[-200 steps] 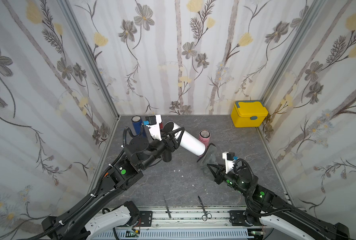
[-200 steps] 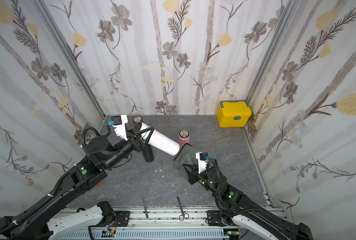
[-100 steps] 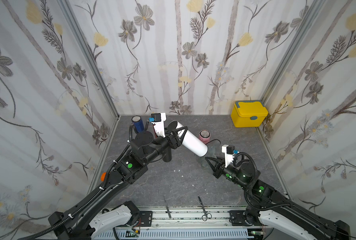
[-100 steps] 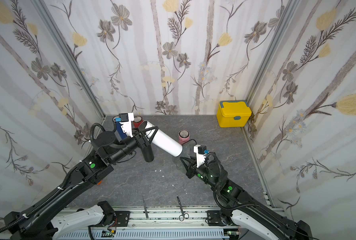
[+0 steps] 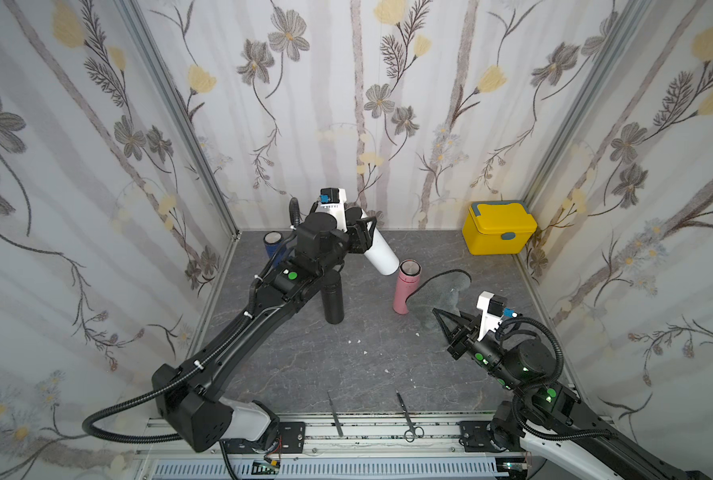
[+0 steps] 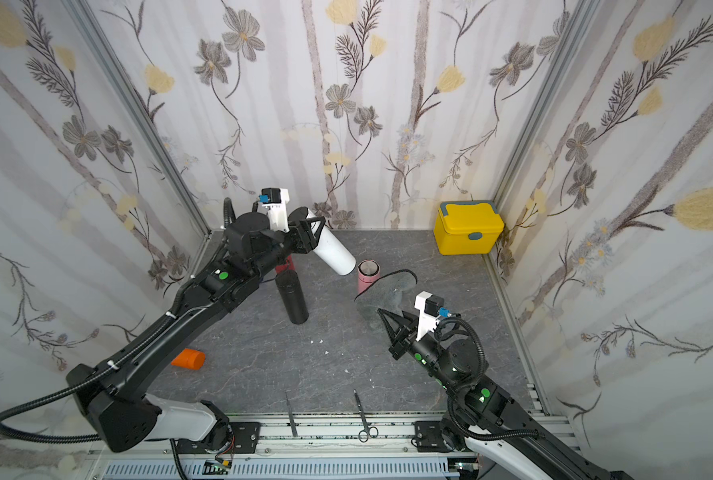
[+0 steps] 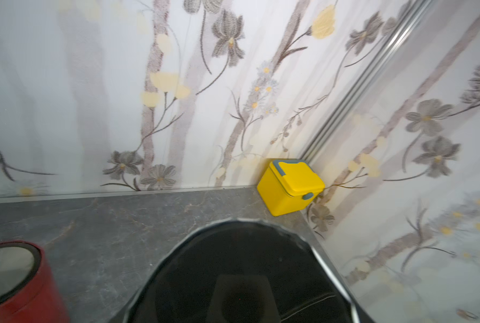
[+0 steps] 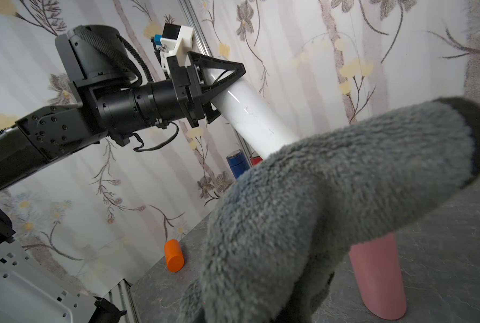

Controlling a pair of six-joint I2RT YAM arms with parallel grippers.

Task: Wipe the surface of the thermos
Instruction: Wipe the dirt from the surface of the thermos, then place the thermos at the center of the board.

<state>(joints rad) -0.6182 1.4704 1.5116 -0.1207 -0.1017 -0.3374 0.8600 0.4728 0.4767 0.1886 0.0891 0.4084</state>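
White thermos [image 5: 381, 253] is up off the worktop [image 5: 346, 365] near the back wall, clamped in the left gripper [image 5: 367, 232] at its upper end. Its long axis is tilted: dark cap end high by the gripper, bottom end angled down toward the pink thermos [image 5: 404, 286], stopping just short of it. Body's plain glossy white w/ a few faint scuffs in the right wrist view [image 8: 250, 117]. Right gripper [image 5: 437, 312] is pinched closed on a fuzzy grey cloth [image 5: 442, 291] – cloth and white thermos are apart in both top views.
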